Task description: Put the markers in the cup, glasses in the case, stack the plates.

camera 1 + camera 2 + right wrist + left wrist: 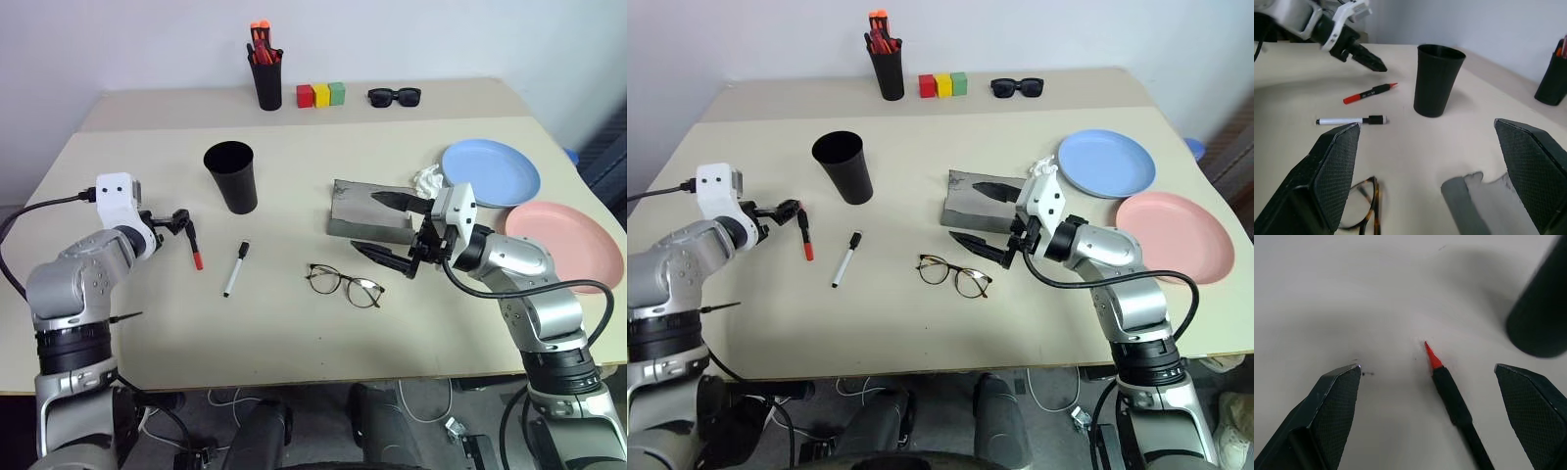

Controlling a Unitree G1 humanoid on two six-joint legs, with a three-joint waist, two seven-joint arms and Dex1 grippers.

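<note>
Left gripper [789,211]: fingers spread wide, holding nothing, poised just above the red-tipped dark marker [806,238], which lies flat on the table [921,323]. The white marker [845,258] lies just beside it, and the black cup [844,166] stands upright nearby.

Right gripper [982,215]: fingers likewise released and empty, over the near edge of the grey case [966,199]. The wire-rimmed glasses [952,275] lie in front of it. The light blue plate [1107,163] and pink plate [1174,223] sit side by side, unstacked.
</note>
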